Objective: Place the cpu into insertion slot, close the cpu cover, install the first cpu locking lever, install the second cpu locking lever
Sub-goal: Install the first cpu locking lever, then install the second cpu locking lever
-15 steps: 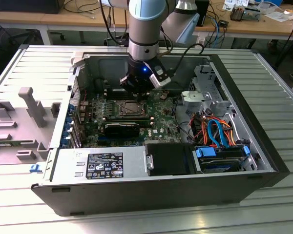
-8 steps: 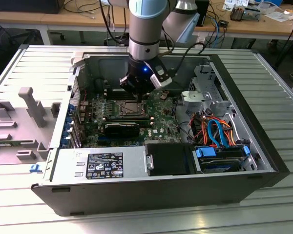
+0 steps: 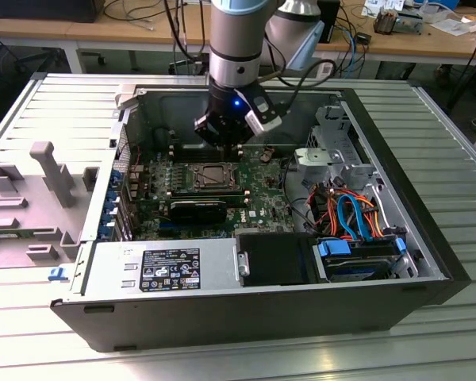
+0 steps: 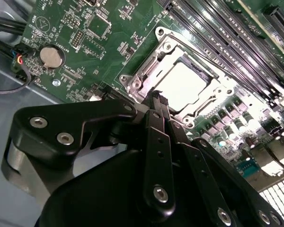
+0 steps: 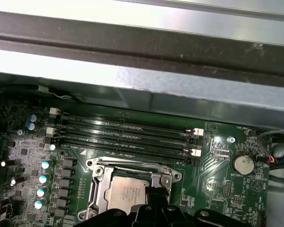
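I hang inside an open computer case (image 3: 428, 262) lying on a slatted metal table (image 3: 55, 103), with wooden desks behind at twelve o'clock in the exterior view. The cpu (image 4: 182, 87) lies flat and square in the slot (image 5: 97, 172), its dull silver top showing through the lowered cover (image 4: 146, 71), no side longer than another. My gripper (image 4: 157, 100) looks pressed together, though dimly seen, its tips just over the cover's far edge.

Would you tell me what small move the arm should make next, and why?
Probably lower the gripper slightly at the edge of the cpu cover. The cpu already sits under that cover, which lies flat, and the shut jaws hover right at its rim, so the remaining work seems to be there.
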{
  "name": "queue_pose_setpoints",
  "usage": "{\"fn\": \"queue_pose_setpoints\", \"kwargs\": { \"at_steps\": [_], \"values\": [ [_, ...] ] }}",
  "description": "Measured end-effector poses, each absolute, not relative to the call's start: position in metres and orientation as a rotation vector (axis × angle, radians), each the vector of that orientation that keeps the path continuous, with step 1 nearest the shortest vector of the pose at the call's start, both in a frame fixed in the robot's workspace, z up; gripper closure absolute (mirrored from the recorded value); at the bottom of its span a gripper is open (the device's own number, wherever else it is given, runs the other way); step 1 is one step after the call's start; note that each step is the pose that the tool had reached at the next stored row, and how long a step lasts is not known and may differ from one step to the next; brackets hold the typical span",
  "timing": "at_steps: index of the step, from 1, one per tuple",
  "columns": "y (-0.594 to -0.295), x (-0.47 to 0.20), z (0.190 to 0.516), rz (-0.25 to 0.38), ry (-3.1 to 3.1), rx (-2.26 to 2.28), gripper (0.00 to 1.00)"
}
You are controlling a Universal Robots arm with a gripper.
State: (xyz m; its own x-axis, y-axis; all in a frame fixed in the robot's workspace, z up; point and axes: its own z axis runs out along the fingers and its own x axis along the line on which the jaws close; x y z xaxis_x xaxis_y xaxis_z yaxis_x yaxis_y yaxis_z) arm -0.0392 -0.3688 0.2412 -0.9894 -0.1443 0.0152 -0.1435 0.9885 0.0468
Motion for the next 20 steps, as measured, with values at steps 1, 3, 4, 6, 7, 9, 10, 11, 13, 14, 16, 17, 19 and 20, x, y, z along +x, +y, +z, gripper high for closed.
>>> {"fn": "queue_pose_setpoints", "kwargs": {
  "at_steps": [1, 3, 4, 6, 7, 9, 10, 11, 13, 14, 16, 17, 19, 20],
  "values": [
    [-0.3688, -0.0392, 0.2424, -0.071, -3.114, 0.225, 0.89],
    [-0.3688, -0.0392, 0.2447, -0.071, -3.114, 0.225, 0.89],
    [-0.3688, -0.0391, 0.2451, -0.071, -3.114, 0.225, 0.89],
    [-0.3688, -0.0391, 0.2451, -0.072, -3.114, 0.225, 0.89],
    [-0.3688, -0.0392, 0.2453, -0.071, -3.114, 0.225, 0.89],
    [-0.3688, -0.0391, 0.2456, -0.071, -3.114, 0.225, 0.89],
    [-0.3688, -0.0391, 0.2456, -0.071, -3.114, 0.225, 0.89],
    [-0.3688, -0.0392, 0.2457, -0.071, -3.114, 0.225, 0.89],
    [-0.3688, -0.0391, 0.2457, -0.071, -3.114, 0.225, 0.89],
    [-0.3688, -0.0391, 0.2458, -0.071, -3.114, 0.225, 0.89],
    [-0.3688, -0.0392, 0.2459, -0.071, -3.114, 0.225, 0.89],
    [-0.3688, -0.0391, 0.246, -0.071, -3.114, 0.226, 0.89],
    [-0.369, -0.0392, 0.2462, -0.071, -3.114, 0.225, 0.89],
    [-0.3701, -0.039, 0.2461, -0.071, -3.114, 0.221, 0.89]
  ]
}}
